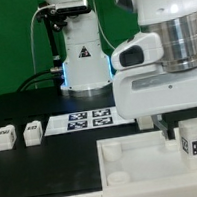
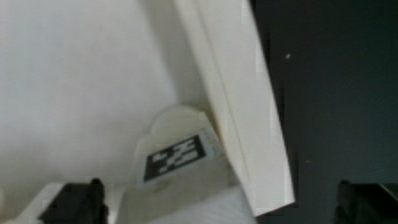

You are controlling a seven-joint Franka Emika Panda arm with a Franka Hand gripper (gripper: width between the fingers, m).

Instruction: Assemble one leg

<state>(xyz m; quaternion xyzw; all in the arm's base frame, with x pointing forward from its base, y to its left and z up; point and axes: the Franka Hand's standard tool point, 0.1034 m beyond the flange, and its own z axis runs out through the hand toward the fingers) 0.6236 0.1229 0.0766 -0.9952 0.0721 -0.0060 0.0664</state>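
Observation:
A white leg (image 1: 196, 139) with a black-and-white tag stands on the large white panel (image 1: 136, 167), near the panel's edge at the exterior view's right. My gripper (image 1: 179, 128) hangs just above and beside it. In the wrist view the leg (image 2: 178, 155) lies between my two dark fingertips (image 2: 80, 200), which stand wide apart and do not touch it. The gripper (image 2: 222, 208) is open. The panel's edge (image 2: 240, 110) runs past the leg. Two more legs (image 1: 4, 138) (image 1: 31, 132) lie on the black table at the exterior view's left.
The marker board (image 1: 89, 119) lies on the table behind the panel. The robot base (image 1: 82, 63) stands at the back centre, with cables to its left. The arm's large white body (image 1: 167, 57) fills the exterior view's upper right.

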